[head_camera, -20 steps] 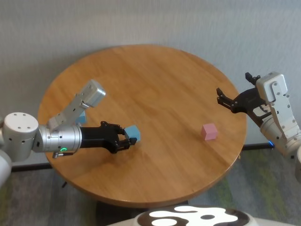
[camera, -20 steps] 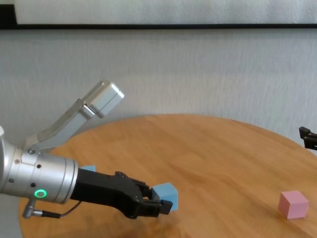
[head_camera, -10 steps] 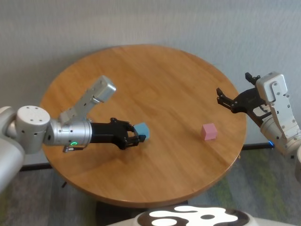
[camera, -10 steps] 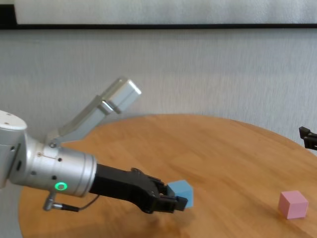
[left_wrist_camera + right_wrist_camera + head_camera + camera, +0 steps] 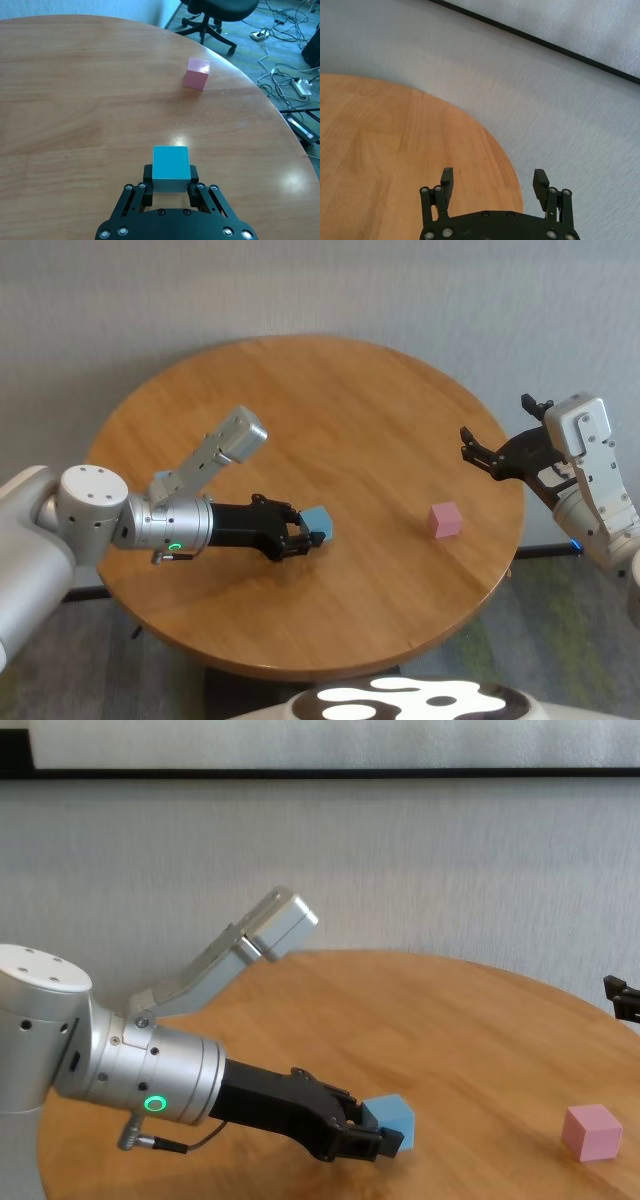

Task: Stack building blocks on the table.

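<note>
A light blue block [image 5: 317,521] is gripped between the closed fingers of the left gripper [image 5: 301,537], near the middle of the table [image 5: 330,420], slightly toward its left half. The pink block [image 5: 445,519] is seen resting on the table's right side, well apart from the held block. The right gripper [image 5: 483,453] is held at the table's right edge, fingers spread, nothing between them.

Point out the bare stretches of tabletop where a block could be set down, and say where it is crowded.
Bare wood lies between the blue block held in the shut left gripper and the pink block, and across the table behind both. The left side is crowded by that arm. The open right gripper hovers at the right rim.
</note>
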Controlling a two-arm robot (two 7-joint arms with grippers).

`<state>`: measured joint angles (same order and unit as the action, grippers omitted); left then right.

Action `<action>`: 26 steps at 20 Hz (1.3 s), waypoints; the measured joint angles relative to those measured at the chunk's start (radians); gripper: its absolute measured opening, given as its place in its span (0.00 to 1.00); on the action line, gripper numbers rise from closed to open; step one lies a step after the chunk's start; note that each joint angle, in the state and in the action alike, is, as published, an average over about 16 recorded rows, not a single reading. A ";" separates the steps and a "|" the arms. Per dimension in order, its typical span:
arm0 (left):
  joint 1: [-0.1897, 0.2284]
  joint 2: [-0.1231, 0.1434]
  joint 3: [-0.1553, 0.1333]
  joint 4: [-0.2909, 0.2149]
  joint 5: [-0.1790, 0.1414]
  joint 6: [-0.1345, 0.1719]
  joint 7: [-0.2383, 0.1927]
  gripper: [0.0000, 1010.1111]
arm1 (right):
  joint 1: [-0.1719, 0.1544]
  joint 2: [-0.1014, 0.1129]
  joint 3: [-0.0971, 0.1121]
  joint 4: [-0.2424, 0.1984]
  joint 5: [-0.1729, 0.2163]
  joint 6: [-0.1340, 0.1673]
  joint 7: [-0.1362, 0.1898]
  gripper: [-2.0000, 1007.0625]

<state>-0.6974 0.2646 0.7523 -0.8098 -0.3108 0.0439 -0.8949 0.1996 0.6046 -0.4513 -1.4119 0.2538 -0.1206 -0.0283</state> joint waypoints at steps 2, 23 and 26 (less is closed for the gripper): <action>-0.006 -0.010 0.002 0.016 0.002 -0.007 -0.005 0.39 | 0.000 0.000 0.000 0.000 0.000 0.000 0.000 1.00; -0.042 -0.070 -0.007 0.131 0.015 -0.044 -0.037 0.39 | 0.000 0.000 0.000 0.000 0.000 0.000 0.000 1.00; -0.043 -0.070 -0.008 0.133 0.017 -0.042 -0.038 0.39 | 0.000 0.000 0.000 0.000 0.000 0.000 0.000 1.00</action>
<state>-0.7402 0.1947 0.7445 -0.6767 -0.2942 0.0015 -0.9326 0.1995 0.6046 -0.4513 -1.4119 0.2538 -0.1206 -0.0283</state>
